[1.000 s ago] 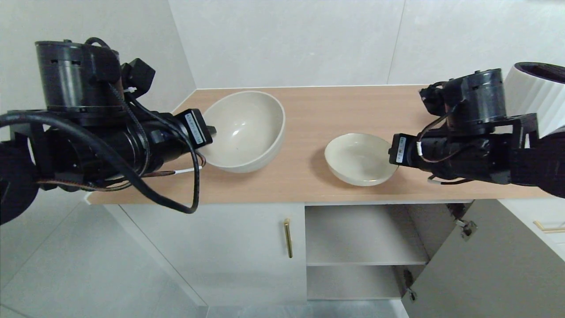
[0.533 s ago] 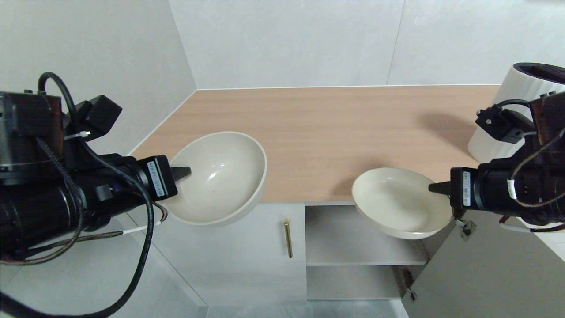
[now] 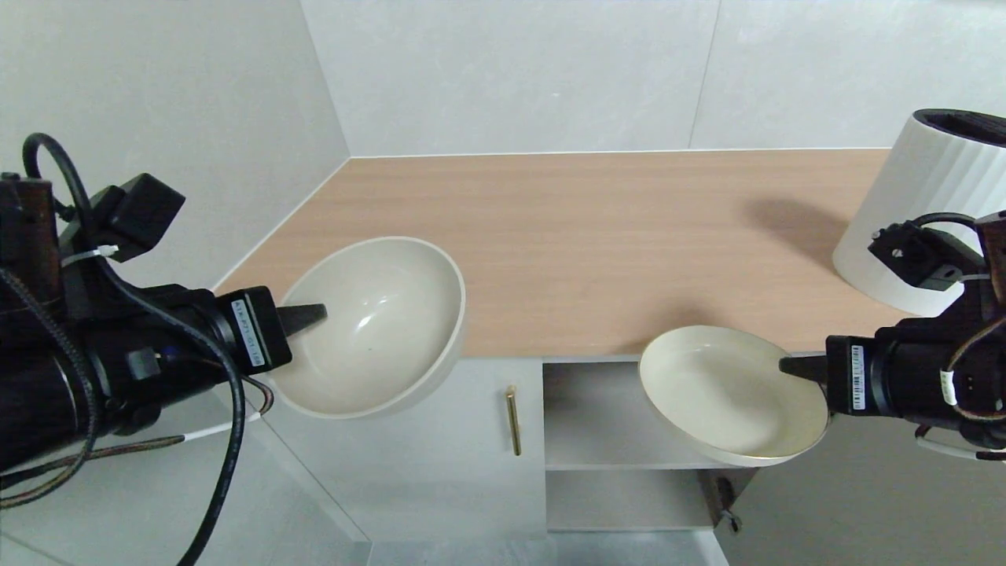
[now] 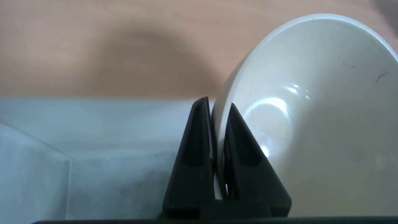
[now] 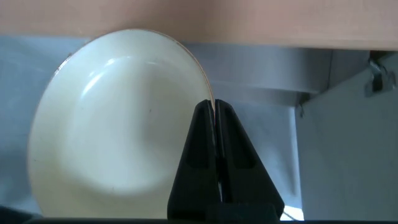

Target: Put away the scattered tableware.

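**Both bowls held in the air at the desk's front edge**

Your left claw (image 3: pixel 311 316) is pinching the rim of the large, deep cream ceramic bowl (image 3: pixel 377 330). One finger sits inside the rim and one outside, as the left wrist view shows at the claw (image 4: pixel 216 140) and the bowl wall (image 4: pixel 323 112). The bowl hangs clear of the light wooden desk (image 3: pixel 566 236), at its front left corner, opening upward and tipped slightly toward you. Below it is the closed white cabinet door with the slim gold handle (image 3: pixel 512 423).

Your right claw (image 3: pixel 795 366) is clamped on the rim of the shallow cream ceramic bowl (image 3: pixel 727 393). The right wrist view shows the fingers pressed on either side of the thin edge (image 5: pixel 214 140). That bowl (image 5: pixel 118 118) hangs just forward of the desk's front edge, before the upper right part of the open cabinet compartment (image 3: pixel 597 417) with its white shelf (image 3: pixel 629 468).

A tall white ribbed container (image 3: pixel 919 196) stands at the desk's right end.
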